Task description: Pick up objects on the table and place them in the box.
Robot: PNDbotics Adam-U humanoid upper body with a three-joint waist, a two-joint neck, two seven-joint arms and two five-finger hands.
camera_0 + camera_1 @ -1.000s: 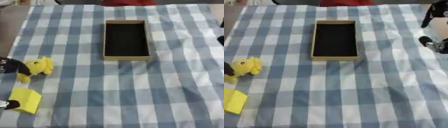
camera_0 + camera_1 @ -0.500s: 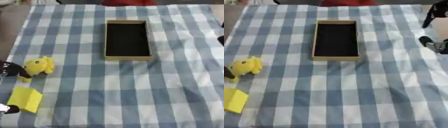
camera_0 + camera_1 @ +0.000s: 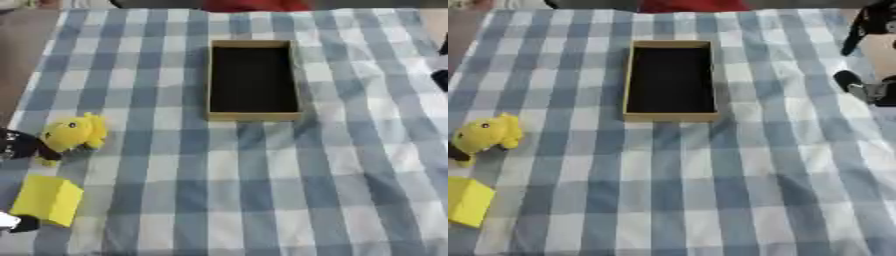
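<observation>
Open box sits at 12 o'clock on the checked cloth. Yellow toy at 9 o'clock; left hand touches its edge, grip impossible to tell. Yellow block at 8 o'clock. Right hand at 2 o'clock, seemingly holding nothing, fingers unclear.
</observation>
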